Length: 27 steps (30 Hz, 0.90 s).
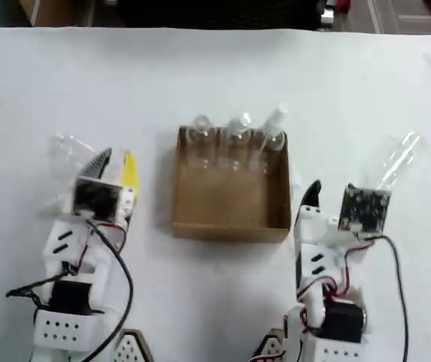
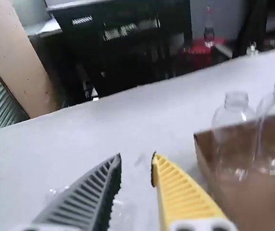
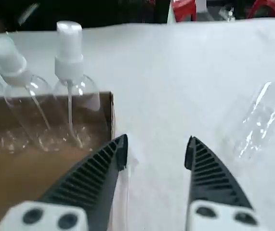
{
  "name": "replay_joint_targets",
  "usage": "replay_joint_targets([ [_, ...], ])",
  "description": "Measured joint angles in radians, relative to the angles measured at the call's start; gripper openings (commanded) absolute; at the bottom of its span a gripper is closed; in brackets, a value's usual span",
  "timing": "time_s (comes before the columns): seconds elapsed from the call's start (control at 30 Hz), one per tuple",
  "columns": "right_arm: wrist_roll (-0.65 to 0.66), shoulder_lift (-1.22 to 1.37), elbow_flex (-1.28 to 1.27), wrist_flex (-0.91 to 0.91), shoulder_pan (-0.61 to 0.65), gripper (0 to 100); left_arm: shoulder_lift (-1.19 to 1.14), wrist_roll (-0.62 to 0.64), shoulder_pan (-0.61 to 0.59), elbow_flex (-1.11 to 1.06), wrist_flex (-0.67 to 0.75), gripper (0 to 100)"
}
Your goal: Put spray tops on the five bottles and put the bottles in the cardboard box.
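L tool, one grey + one yellow finger, slightly spread w/ nothing btwn them, sits low over the white worktop, left of the cardboard box and apart from it. Left loose bottle, clear, lies on its side on the worktop beside and under L tool's grey finger. R tool, black fingers, spread wide and empty, sits just beside the box's right wall, near its front corner. Right loose bottle, clear, lies on the worktop farther out to R tool's right, well apart from the box. In the box, 3 clear bottles stand upright in a row vs. the far wall. Leftmost bottle has an open neck. Middle bottle and rightmost bottle each carry a white spray top.
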State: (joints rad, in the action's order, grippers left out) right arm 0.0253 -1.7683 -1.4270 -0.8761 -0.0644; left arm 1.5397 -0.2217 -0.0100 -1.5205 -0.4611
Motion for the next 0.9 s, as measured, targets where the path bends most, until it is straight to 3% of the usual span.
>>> replay_joint_targets([
  [0.1, 0.0, 0.0, -0.038, 0.015, -0.014, 17.6, 0.0, -0.11, -0.031, 0.0, -0.097, 10],
  [0.4, -0.003, -0.026, -0.071, 0.028, -0.009, 17.8, 0.0, -0.003, -0.203, -0.029, -0.115, 10],
  [0.9, -0.003, -0.026, -0.071, 0.034, -0.008, 17.9, 0.0, -0.002, -0.215, -0.086, -0.077, 10],
])
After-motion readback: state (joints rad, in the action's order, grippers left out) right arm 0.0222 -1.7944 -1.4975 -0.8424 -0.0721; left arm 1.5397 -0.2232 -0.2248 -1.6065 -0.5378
